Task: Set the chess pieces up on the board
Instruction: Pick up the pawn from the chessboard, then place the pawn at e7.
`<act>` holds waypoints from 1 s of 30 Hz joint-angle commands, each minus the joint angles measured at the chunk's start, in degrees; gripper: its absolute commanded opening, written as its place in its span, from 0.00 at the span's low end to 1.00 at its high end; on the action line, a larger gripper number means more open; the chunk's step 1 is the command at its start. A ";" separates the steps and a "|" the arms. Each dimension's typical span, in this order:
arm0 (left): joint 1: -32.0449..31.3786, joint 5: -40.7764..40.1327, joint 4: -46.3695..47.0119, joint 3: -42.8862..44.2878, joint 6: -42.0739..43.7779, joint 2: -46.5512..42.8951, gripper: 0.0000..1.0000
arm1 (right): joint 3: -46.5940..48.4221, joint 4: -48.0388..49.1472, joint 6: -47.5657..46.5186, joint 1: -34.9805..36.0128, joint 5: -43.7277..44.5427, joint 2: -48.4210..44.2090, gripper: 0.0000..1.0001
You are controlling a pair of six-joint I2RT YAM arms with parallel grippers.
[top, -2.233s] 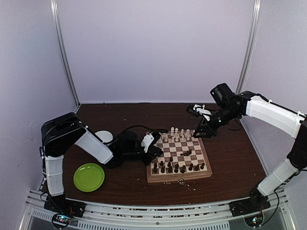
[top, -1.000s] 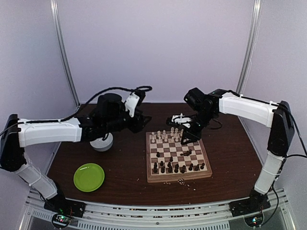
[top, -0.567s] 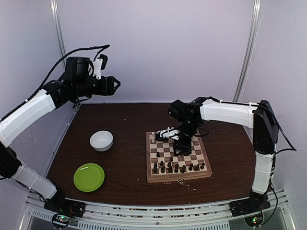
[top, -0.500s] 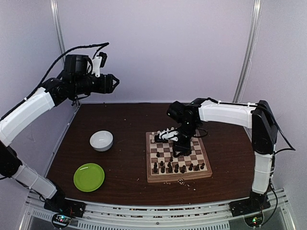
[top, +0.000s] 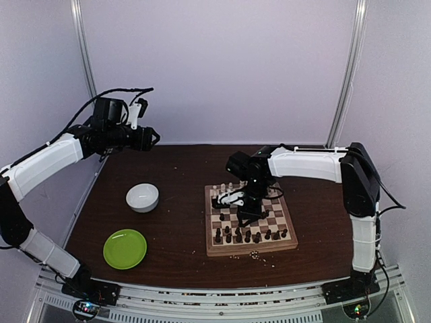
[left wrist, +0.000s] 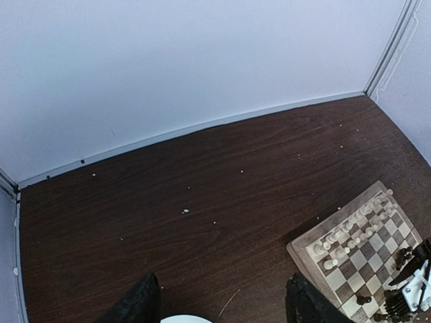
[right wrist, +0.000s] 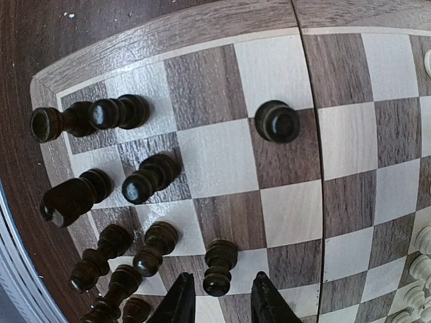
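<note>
The board [top: 286,243] lies right of centre on the dark table, and its corner shows in the left wrist view [left wrist: 311,237]. Dark chess pieces [top: 246,235] crowd its near rows; cream ones [top: 230,186] stand along the far edge. My right gripper [top: 230,200] hovers low over the board's left half. In the right wrist view it [right wrist: 222,303] is open, its fingertips [right wrist: 180,299] on either side of a dark pawn [right wrist: 219,259] with a gap on both sides. Another dark pawn [right wrist: 277,121] stands alone. My left gripper [top: 151,138] is raised at the back left, open [left wrist: 222,306] and empty.
A white bowl [top: 143,197] sits left of the board, its rim well below my left fingers [left wrist: 180,319]. A round green plate [top: 124,248] lies near the front left. Pale crumbs [top: 256,254] dot the table by the board's near edge. Walls close in behind.
My right gripper has slid from the board's far side toward its left-middle squares and come down over a dark pawn. My left arm has lifted away to the back left.
</note>
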 commanded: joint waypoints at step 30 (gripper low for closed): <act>1.34 6.03 5.14 -0.32 -0.24 0.62 0.64 | -5.90 1.17 -0.30 0.33 0.35 -6.14 0.12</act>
